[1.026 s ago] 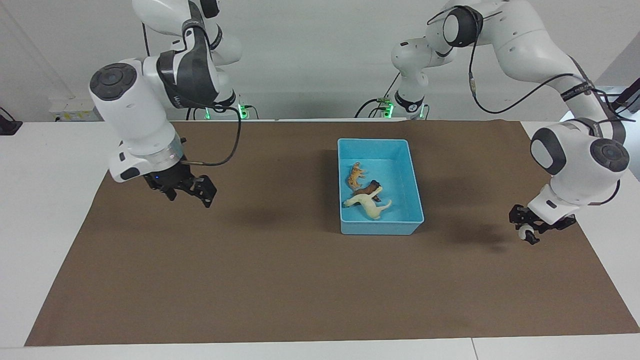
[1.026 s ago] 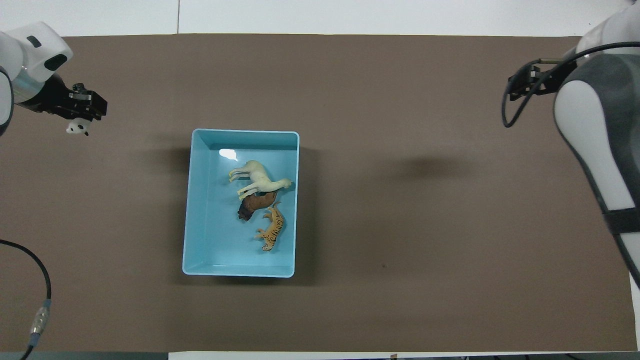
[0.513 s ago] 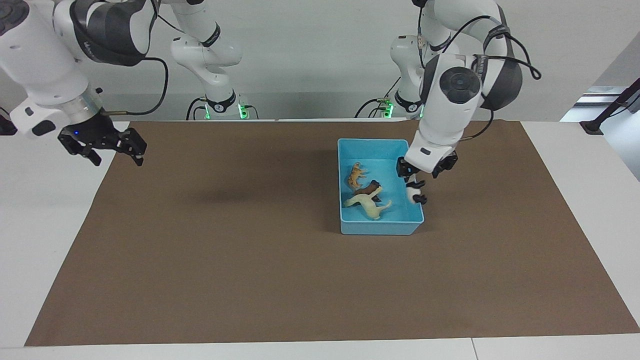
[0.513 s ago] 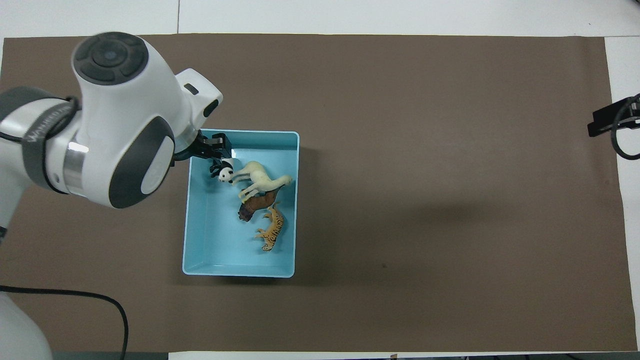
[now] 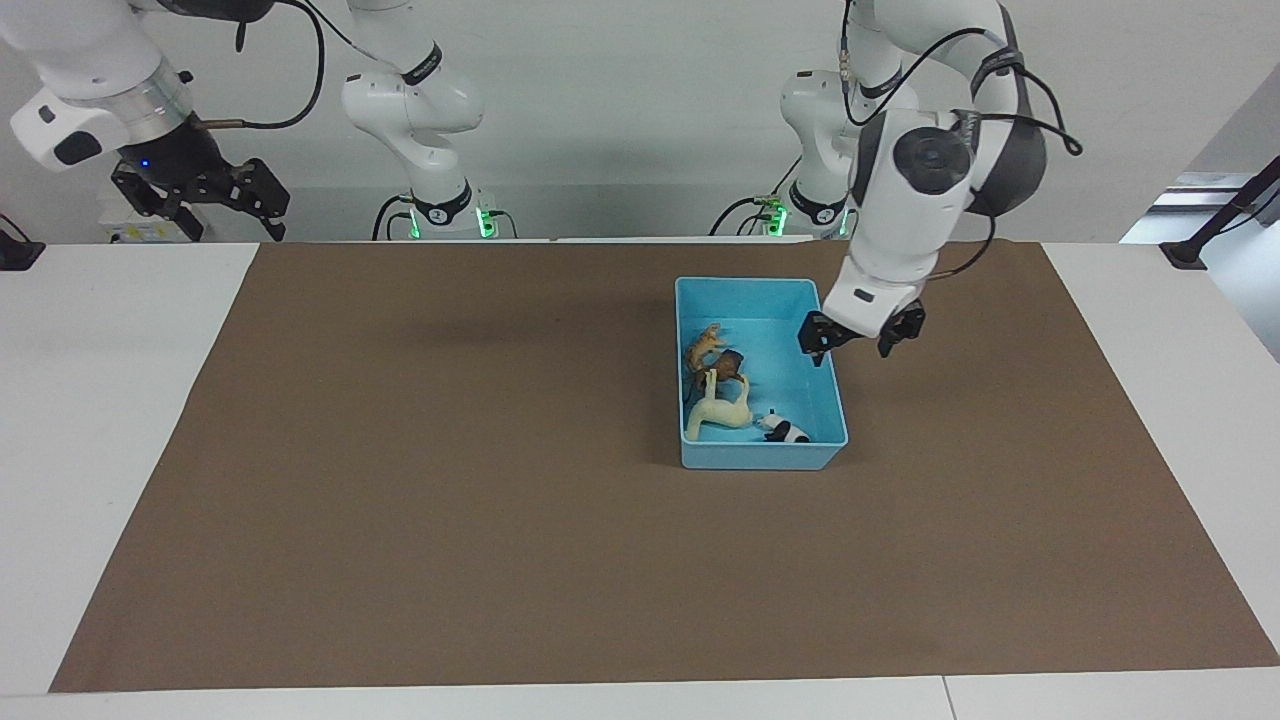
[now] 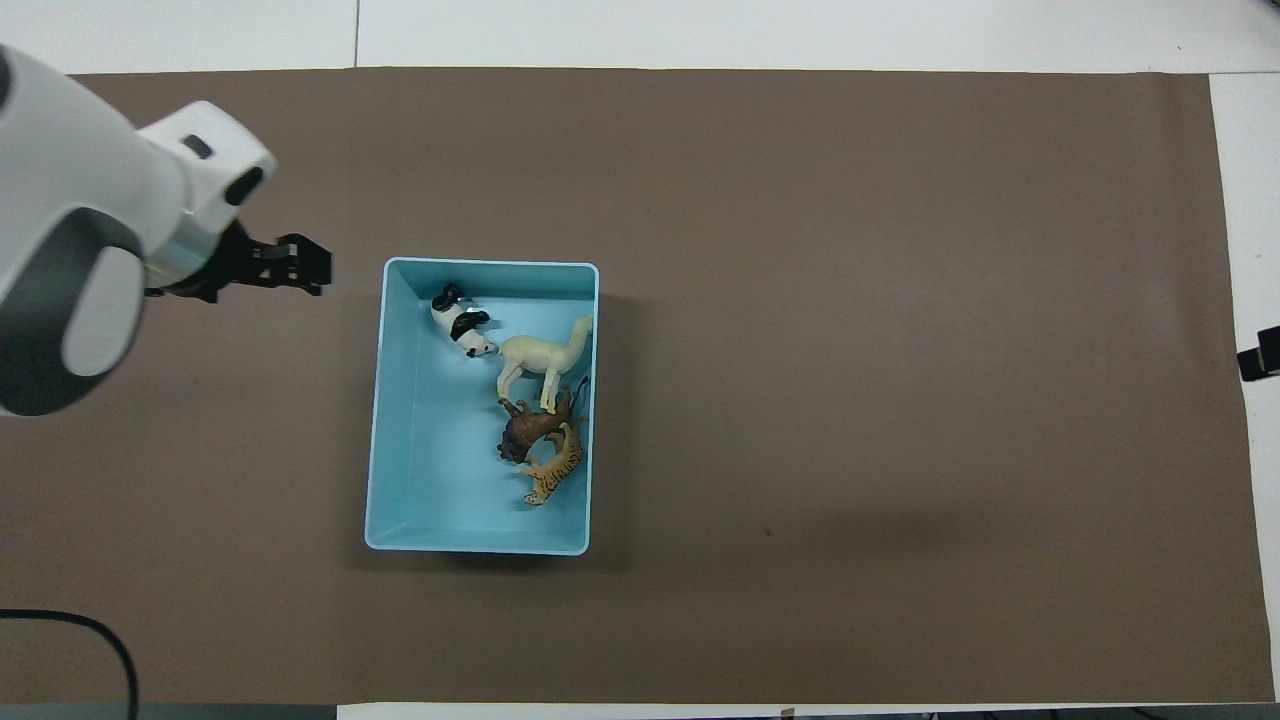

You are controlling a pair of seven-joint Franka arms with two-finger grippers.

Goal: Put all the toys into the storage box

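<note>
The light blue storage box (image 5: 760, 284) (image 6: 490, 264) holds all the toys. The panda (image 5: 787, 431) (image 6: 460, 323) lies in the corner farthest from the robots, toward the left arm's end. The cream horse (image 5: 718, 411) (image 6: 541, 356) lies beside it. The brown lion (image 5: 729, 365) (image 6: 529, 431) and the orange tiger (image 5: 704, 345) (image 6: 556, 476) lie nearer to the robots, against the wall. My left gripper (image 5: 856, 345) (image 6: 316, 267) is open and empty, raised over the box's rim at the left arm's end. My right gripper (image 5: 235, 222) is open and empty, raised high.
A brown mat (image 5: 500, 520) (image 6: 850, 350) covers the white table (image 5: 90, 400). The right gripper is over the table's edge at the right arm's end; only a dark tip of it (image 6: 1260, 353) shows in the overhead view.
My left gripper carried the panda to the box, let it go and drew back toward its own end. The horse turned; lion and tiger shifted. The right arm rose and drew away.
</note>
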